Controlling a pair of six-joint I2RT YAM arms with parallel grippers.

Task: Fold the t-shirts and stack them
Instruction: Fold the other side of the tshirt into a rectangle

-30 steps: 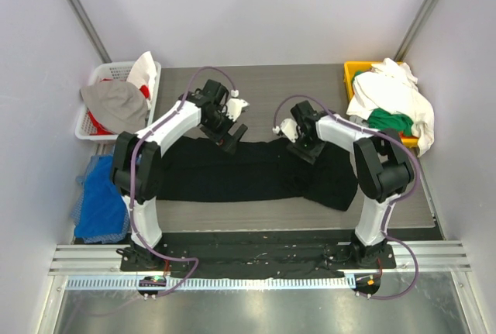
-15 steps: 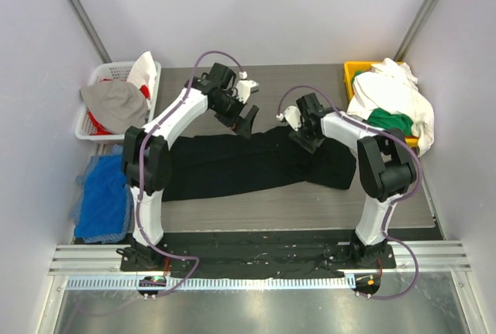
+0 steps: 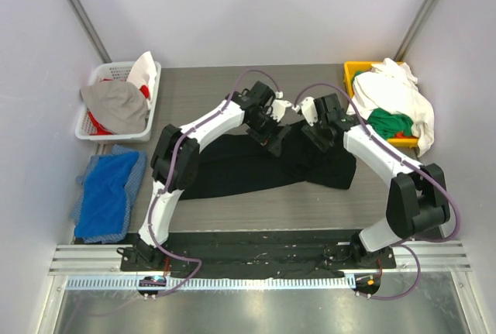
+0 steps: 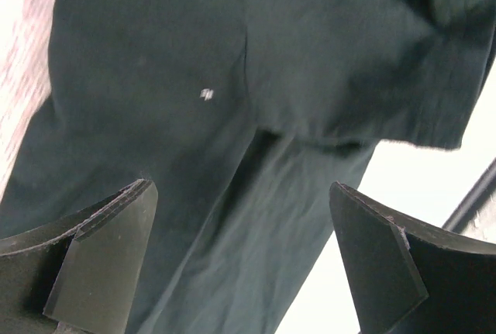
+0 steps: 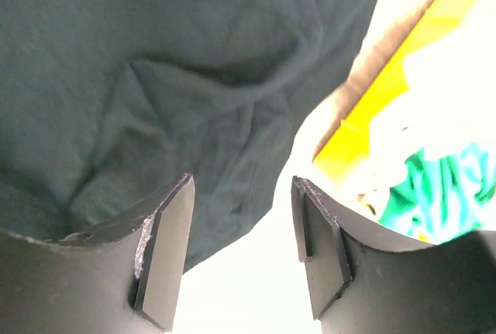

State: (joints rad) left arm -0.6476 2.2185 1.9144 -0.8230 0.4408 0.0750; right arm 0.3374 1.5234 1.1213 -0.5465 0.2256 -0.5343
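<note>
Pale walls close in a grey-brown desk (image 3: 201,86), with both arms reaching to its middle. Left pincer (image 3: 273,136): jaws fully apart, nothing between them. In the left wrist view its two dark fingers (image 4: 101,256) stand at either edge of the picture, with cloth and a strip of bright desk showing through the gap. Right pincer (image 3: 316,131): jaws apart as well, the gap narrower and empty. In the right wrist view, cloth and bright desk show between the fingers (image 5: 167,249). The two pincers hang near each other above the far edge of the black t-shirt (image 3: 232,171); I cannot tell whether either touches it. The black t-shirt lies flat on the desk as a long band running from left of centre to the right. It is smoother on the left and rumpled into folds below the right pincer (image 5: 240,249). A small white speck (image 4: 207,94) sits on the cloth under the left pincer (image 4: 240,264). Just beyond the right pincer, at the far right corner of the desk, stands a yellow bin (image 3: 353,74). It is heaped with white shirts (image 3: 391,90) that spill over its right side, and a green shirt (image 3: 387,123) is partly buried under them. At the far left corner is a white basket (image 3: 116,67) holding a grey cloth (image 3: 116,105) and other cloth, with bits of red and white showing. Near the left edge of the desk, below the basket, lies a blue cloth (image 3: 108,194), well apart from the black t-shirt.
</note>
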